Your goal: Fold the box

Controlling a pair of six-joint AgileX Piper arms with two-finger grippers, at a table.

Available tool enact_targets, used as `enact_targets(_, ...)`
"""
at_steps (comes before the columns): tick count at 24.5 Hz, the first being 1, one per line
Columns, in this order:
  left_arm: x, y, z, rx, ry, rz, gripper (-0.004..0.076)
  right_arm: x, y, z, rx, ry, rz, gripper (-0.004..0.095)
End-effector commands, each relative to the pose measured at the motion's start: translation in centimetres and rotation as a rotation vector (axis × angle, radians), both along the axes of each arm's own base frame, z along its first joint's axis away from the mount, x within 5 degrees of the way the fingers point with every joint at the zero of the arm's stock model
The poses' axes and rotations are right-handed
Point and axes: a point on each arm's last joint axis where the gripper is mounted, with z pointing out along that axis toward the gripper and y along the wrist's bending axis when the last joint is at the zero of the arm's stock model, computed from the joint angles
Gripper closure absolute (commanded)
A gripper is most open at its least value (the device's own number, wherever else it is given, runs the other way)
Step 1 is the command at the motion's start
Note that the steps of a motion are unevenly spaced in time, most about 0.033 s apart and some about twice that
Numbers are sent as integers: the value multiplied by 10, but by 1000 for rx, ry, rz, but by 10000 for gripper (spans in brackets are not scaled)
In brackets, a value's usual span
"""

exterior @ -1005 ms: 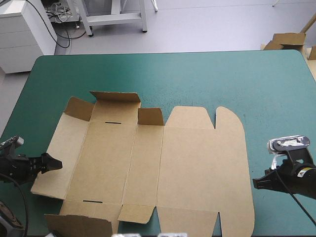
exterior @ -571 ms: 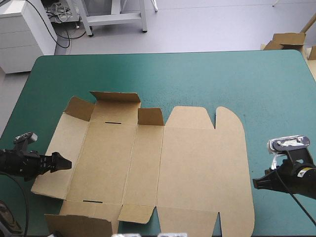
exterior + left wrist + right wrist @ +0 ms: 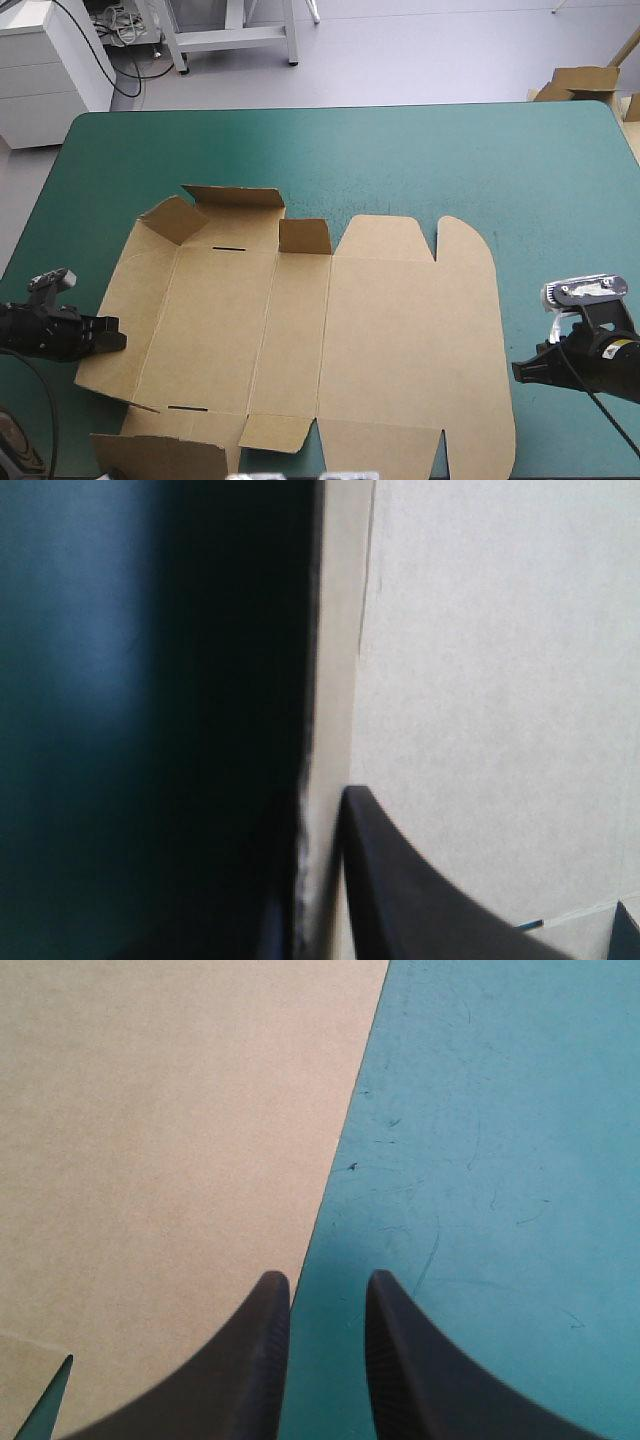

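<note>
The brown box (image 3: 380, 330) lies as a cut sheet on the teal-green cover (image 3: 400, 150), its far-left flaps (image 3: 175, 218) standing up. My left gripper (image 3: 110, 335) is at the sheet's left edge, shut on the left wall panel (image 3: 130, 300), which tilts a little off the table. In the left wrist view the board's edge (image 3: 335, 680) runs between the black fingers (image 3: 400, 880) of that gripper (image 3: 322, 798). My right gripper (image 3: 517, 371) rests at the sheet's right edge. Its fingers (image 3: 385, 1360) stand slightly apart over the bare cover, beside the board (image 3: 150, 1140), holding nothing.
More brown board (image 3: 585, 82) sits just beyond the table's far right corner. Bare teal-green cover (image 3: 500, 1160) stretches beyond and to the right of the sheet. The sheet's near flaps (image 3: 160, 455) reach the table's front edge.
My left gripper moved in over the left panel's edge, then drew back and shut on it. The panel has lifted and its edge shifted right. The right arm has not moved.
</note>
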Motion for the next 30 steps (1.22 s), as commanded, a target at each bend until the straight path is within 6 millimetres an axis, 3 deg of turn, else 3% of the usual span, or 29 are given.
enact_targets(1,-4,-6,12,-21,-1,-53,687,3,-1,9,-4,-65,-5,658)
enact_targets(3,-5,-5,12,-6,8,-67,732,3,-1,9,-4,-65,-5,658)
enact_targets(9,-4,-4,14,-1,2,-63,731,3,-1,9,-4,-65,-5,658)
enact_targets(15,21,-20,35,169,-3,-187,731,3,-1,9,-4,-65,-5,658)
enact_targets(22,64,-68,77,443,-212,-391,731,3,-1,9,-4,-65,-5,658)
enact_targets(30,90,-135,137,798,-570,-627,731,3,-1,9,-4,-65,-5,658)
